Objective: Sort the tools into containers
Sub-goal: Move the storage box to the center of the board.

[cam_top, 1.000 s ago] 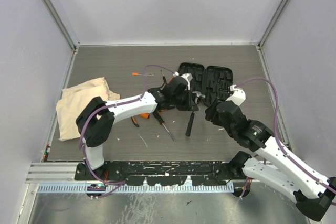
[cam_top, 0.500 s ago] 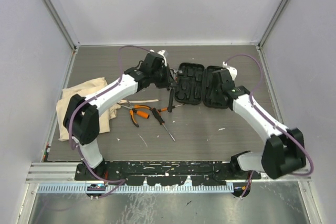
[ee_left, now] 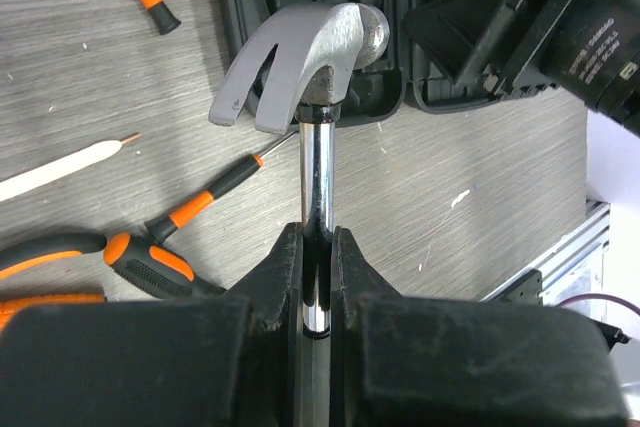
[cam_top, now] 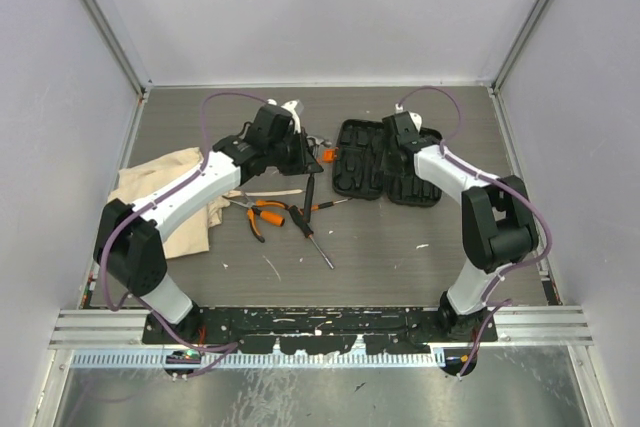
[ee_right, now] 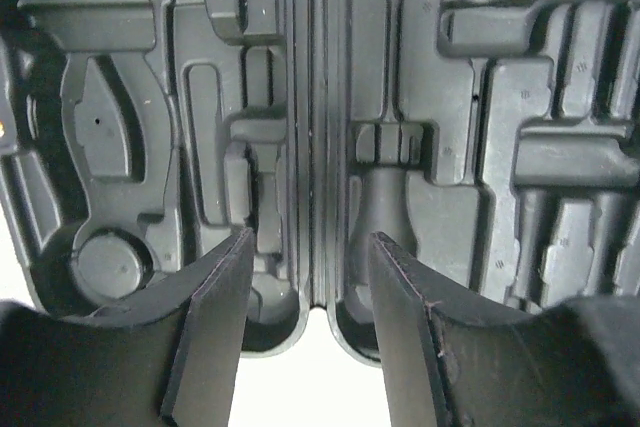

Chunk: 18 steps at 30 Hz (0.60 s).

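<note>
Nearest the arm bases, a black-and-orange screwdriver (cam_top: pixel 305 227) lies on the desk (cam_top: pixel 400 247), its shaft pointing toward the near edge. Just beyond it to the left lie the orange-and-black pliers (cam_top: pixel 262 215). A thin driver (cam_top: pixel 328 206) lies just to the right of the screwdriver's handle. A thin pale stick (cam_top: pixel 268 193) lies just behind the pliers. At the left side of the desk, the beige cloth bag (cam_top: pixel 165 209) lies crumpled and flat.

Farther in, the left tool (ee_left: pixel 316 247) is clamped tight on the hammer (ee_left: pixel 300 57), its fingers (ee_left: pixel 283 272) pinching the bright steel neck just below the head. The steel head and claw hang over the desk just short of the case's edge, and the black handle trails back toward the pliers.

Beyond that, the black tool case (cam_top: pixel 365 172) lies open and flat at mid-desk, both halves showing bare moulded slots. The right tool (ee_right: pixel 310 240) hovers over the far part of the case, its jaws spread apart on either side of the hinge line and holding nothing.
</note>
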Tool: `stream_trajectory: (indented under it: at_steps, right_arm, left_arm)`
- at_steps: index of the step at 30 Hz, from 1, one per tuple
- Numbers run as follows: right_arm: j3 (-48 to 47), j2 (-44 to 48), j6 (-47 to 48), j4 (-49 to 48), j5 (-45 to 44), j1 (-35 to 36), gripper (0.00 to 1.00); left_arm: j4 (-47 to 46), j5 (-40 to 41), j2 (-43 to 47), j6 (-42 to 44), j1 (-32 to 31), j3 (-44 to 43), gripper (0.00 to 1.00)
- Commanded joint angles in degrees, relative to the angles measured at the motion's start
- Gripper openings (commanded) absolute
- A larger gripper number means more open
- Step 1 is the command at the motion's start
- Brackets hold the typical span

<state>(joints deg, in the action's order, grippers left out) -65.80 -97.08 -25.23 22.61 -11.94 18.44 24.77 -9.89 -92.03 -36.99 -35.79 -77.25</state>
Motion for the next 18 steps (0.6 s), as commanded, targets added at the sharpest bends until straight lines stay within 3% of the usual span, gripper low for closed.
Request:
stream_trajectory:
  at_steps: [1,9,18]
  right_arm:
    - [-4.3,-2.4,1.5,-1.6,-2.6,-0.3,0.55]
    - [-7.2,-8.4,1.6,-0.2,-7.3,-0.9,0.52]
    - [-4.2,-8.3,2.2,-2.4,-4.3,-3.6,0.31]
  left_arm:
    - [-1.8,-1.0,3.8,1.3,0.9,0.1,0.0]
    - [-1.4,-1.5,4.8,1.6,1.7,0.9,0.0]
    - [-1.8,-1.7,6.1,1.2,1.9,3.0,0.0]
